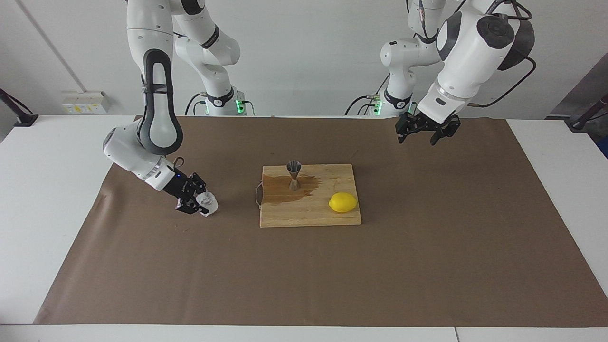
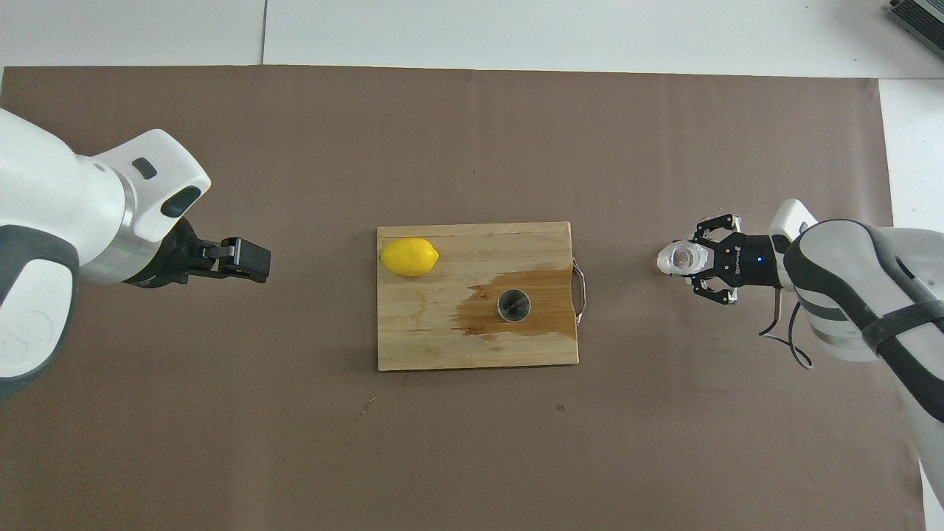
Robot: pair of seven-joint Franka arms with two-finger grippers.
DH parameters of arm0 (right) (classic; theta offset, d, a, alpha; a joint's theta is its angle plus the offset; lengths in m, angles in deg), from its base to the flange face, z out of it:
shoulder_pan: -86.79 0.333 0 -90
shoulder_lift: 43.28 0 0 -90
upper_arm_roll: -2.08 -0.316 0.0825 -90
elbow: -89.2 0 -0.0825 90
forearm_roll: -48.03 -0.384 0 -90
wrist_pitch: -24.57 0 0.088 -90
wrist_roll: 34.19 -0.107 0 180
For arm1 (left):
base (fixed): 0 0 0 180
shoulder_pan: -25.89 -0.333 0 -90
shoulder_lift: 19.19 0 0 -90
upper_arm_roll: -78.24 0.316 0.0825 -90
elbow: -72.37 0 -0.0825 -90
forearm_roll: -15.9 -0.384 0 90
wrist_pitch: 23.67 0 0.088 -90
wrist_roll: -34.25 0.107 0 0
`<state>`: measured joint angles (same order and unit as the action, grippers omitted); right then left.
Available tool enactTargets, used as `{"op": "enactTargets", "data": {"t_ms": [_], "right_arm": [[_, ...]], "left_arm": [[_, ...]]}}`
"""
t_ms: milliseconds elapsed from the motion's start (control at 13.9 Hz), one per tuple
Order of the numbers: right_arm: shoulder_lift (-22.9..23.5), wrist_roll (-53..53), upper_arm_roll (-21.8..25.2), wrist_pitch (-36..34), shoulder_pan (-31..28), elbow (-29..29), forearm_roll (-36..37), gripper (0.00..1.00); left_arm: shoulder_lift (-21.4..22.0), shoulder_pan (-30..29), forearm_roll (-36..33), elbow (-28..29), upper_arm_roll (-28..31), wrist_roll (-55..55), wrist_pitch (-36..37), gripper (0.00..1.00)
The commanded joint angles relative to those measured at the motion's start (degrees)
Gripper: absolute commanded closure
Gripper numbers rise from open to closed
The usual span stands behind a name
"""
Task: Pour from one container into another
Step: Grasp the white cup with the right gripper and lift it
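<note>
The small clear glass cup (image 1: 208, 203) is low at the brown paper, toward the right arm's end of the table, beside the cutting board. My right gripper (image 1: 195, 202) reaches down at a slant and its fingers close around the cup; both show in the overhead view, cup (image 2: 682, 258) and gripper (image 2: 697, 259). The silver jigger (image 1: 294, 175) stands upright on the wooden board, in a dark wet patch (image 1: 280, 191); from overhead its mouth (image 2: 513, 304) shows. My left gripper (image 1: 419, 137) moves open and empty, raised over the paper at the left arm's end (image 2: 247, 259).
The wooden cutting board (image 1: 308, 216) lies mid-table with a metal handle toward the right arm's end. A yellow lemon (image 1: 343, 202) lies on the board's corner toward the left arm's end, farther from the robots than the jigger. Brown paper (image 1: 427, 247) covers the table.
</note>
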<state>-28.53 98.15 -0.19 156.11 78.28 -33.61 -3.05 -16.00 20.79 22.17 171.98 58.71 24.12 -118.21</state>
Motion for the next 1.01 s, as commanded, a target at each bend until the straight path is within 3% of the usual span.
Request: {"op": "enactTargets", "data": {"t_ms": [0,216,505,793,938], "right_arm": [[-3.58,-2.16,-0.37,1.09,2.16,-0.68,-1.92,1.00],[-6.74,-12.95,-0.20,2.83,8.13,-0.68,0.62,1.00],[-9.29,-33.23,-0.20,6.44,15.52,-0.06,13.42,1.00],[-12.55,-52.32,-0.20,6.45,21.59,0.20,28.80,1.00],[-13.78,-61.72,-0.28,6.28,24.31,0.29,36.54,1.00]], "left_arm": [[0.86,-1.05,-0.99,-3.10,0.19,1.08,3.49,0.00],[0.59,-1.22,-1.08,-8.20,0.10,0.99,7.96,0.00],[0.68,-1.93,-1.61,-9.97,2.55,4.31,9.64,0.00],[0.68,7.97,-3.89,-10.23,14.56,4.86,10.08,0.00],[0.59,8.89,-3.89,-10.32,15.66,4.94,10.52,0.00]]}}
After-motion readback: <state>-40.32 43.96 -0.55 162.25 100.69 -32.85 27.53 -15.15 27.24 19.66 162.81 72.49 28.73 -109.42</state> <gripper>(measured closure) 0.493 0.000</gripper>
